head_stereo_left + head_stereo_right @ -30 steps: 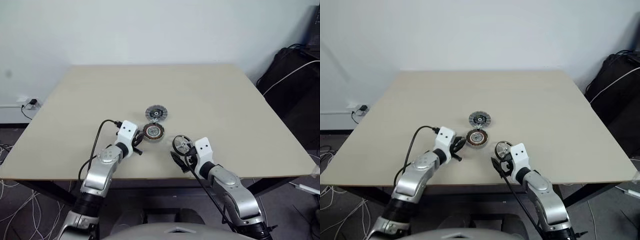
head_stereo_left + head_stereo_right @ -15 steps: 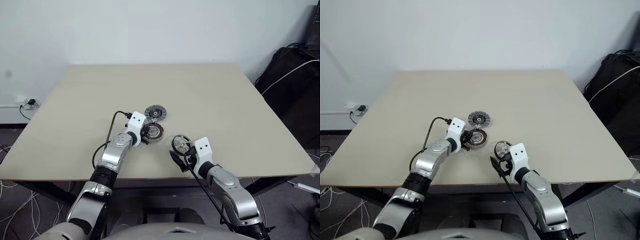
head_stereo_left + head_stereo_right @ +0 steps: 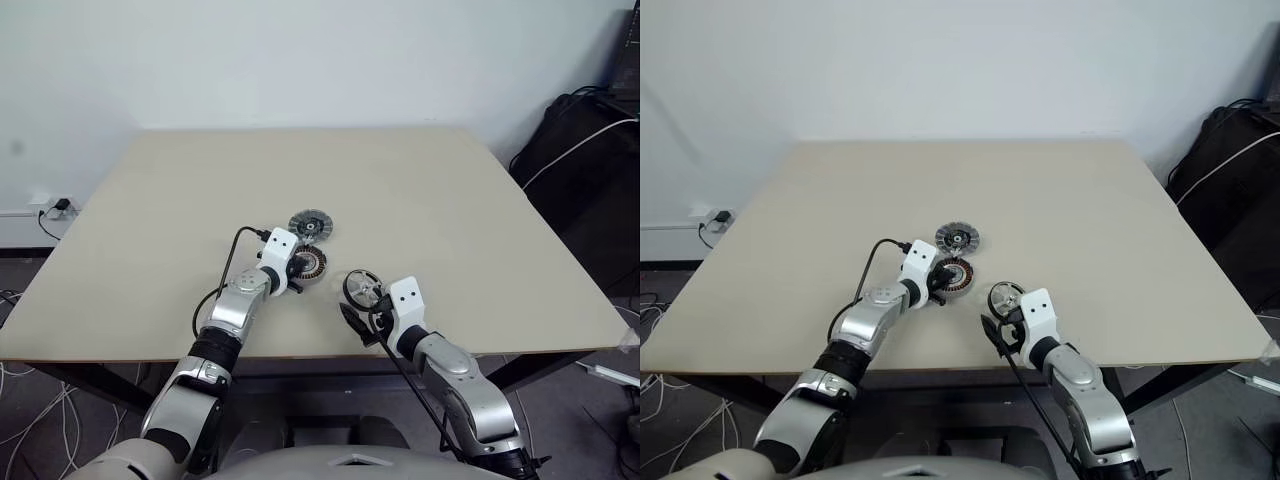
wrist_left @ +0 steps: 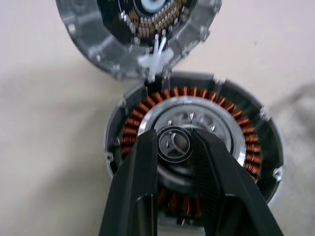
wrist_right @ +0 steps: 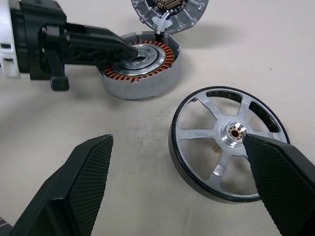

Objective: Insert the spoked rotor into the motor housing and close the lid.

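Note:
The motor housing [image 3: 310, 262], with its copper windings [image 4: 246, 147], lies near the table's front middle. The lid [image 3: 312, 224] lies ribbed face up against its far edge. My left gripper [image 4: 173, 137] hangs over the housing's silvery centre, shut on a small metal ring [image 4: 173, 145]. To the right lies the spoked rotor [image 5: 227, 142], flat on the table. My right gripper [image 5: 177, 140] sits just in front of it, open, with its fingers spread wider than the rotor and not touching it.
The beige table [image 3: 400, 180] stretches wide beyond the parts. Its front edge runs close under both arms. A black bag with a white cable [image 3: 585, 150] stands off the table's right side. Loose cables [image 3: 20, 420] lie on the floor at left.
My left arm has reached forward, right and down from beside the housing until its gripper sits over the housing's centre. The right arm, rotor and lid have not moved.

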Controlling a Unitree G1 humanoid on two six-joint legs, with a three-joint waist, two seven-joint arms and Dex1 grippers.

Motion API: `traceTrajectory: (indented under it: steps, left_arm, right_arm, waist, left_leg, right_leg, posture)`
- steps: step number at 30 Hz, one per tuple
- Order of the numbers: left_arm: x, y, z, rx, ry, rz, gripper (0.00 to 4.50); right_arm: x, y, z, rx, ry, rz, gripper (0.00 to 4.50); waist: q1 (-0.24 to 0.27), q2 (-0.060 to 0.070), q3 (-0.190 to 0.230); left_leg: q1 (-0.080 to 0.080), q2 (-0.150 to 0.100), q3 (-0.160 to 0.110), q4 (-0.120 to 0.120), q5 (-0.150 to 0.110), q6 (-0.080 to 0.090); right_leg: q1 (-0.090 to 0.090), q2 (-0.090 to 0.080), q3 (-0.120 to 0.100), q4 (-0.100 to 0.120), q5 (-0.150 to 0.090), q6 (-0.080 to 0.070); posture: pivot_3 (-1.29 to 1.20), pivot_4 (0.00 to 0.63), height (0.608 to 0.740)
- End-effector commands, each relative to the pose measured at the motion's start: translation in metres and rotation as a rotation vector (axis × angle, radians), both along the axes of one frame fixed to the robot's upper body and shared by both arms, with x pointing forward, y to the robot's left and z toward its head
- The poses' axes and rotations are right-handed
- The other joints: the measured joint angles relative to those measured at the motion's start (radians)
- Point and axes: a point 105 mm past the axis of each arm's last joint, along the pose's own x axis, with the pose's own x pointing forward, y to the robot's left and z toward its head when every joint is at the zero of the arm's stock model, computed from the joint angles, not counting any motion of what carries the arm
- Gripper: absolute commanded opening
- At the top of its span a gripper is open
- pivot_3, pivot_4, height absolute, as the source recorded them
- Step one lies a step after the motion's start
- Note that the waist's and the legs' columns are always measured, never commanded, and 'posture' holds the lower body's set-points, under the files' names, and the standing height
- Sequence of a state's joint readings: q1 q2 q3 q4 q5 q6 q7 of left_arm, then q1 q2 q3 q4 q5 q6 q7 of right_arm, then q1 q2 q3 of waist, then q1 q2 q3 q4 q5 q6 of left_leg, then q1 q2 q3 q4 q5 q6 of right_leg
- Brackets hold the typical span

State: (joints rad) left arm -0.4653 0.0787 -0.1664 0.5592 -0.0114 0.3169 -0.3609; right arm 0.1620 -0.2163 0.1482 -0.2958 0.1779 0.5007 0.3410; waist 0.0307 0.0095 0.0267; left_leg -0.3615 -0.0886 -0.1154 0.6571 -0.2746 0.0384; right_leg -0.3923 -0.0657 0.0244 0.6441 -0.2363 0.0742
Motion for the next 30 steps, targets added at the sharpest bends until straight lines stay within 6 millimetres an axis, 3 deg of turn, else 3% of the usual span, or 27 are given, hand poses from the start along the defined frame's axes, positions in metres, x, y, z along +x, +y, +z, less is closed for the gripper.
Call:
traceTrajectory:
  steps: [1,5,11,15,18,24,30]
  left_arm:
    - [0.007,-0.006,0.010,-0.012,-0.040,-0.012,0.67]
    - [0.006,-0.009,0.009,-0.025,-0.034,-0.020,0.67]
    - [0.006,-0.008,0.029,-0.064,-0.122,-0.023,2.61]
    - [-0.002,-0.003,0.045,-0.107,-0.179,-0.008,2.61]
    - [-0.016,0.004,0.051,-0.128,-0.202,0.000,1.94]
    - [-0.051,0.026,0.046,-0.121,-0.209,0.069,0.01]
    - [-0.089,0.058,0.041,-0.169,-0.254,0.223,0.01]
  right_arm:
    - [0.006,0.002,0.020,0.022,-0.084,-0.004,4.50]
    - [0.006,0.001,0.020,0.022,-0.084,-0.008,4.50]
    - [0.005,0.001,0.020,0.022,-0.081,-0.011,4.50]
    - [0.005,0.002,0.019,0.022,-0.077,-0.003,4.50]
    - [0.006,0.004,0.019,0.023,-0.076,0.012,4.50]
    - [0.010,0.010,0.027,0.048,-0.087,0.033,4.50]
    - [0.016,0.018,0.038,0.026,-0.091,0.066,4.50]
  waist:
    - [0.000,0.000,0.000]
    - [0.000,0.000,0.000]
    - [-0.001,0.000,0.000]
    - [-0.003,0.000,0.000]
    - [-0.006,0.001,-0.001]
    - [-0.005,0.001,-0.001]
    - [-0.004,0.001,-0.001]
  left_leg:
    - [0.000,0.000,0.000,0.000,0.000,0.000]
    - [0.000,0.000,0.000,0.001,0.000,0.000]
    - [0.000,0.000,0.000,0.001,0.000,0.000]
    - [0.000,0.000,0.000,0.001,0.000,0.000]
    - [0.000,0.000,0.000,0.001,0.000,0.000]
    - [0.000,0.000,0.000,0.001,0.000,0.000]
    - [0.000,0.001,0.001,0.001,-0.001,-0.002]
  right_leg:
    - [0.000,0.000,0.000,0.000,0.000,0.000]
    - [0.000,0.000,0.000,0.000,0.000,0.001]
    - [0.000,0.000,0.000,0.000,0.001,0.001]
    - [0.000,0.000,0.001,0.000,0.001,0.000]
    - [0.000,0.000,0.002,0.000,0.001,0.000]
    - [0.000,0.000,0.002,0.001,0.001,0.000]
    - [0.000,0.000,0.002,0.000,0.000,0.000]
  posture:
    - [0.00,0.000,0.740]
    - [0.00,0.000,0.740]
    - [0.00,0.000,0.740]
    - [0.00,0.000,0.740]
    - [0.00,0.000,0.740]
    - [0.00,0.000,0.740]
    - [0.00,0.000,0.740]
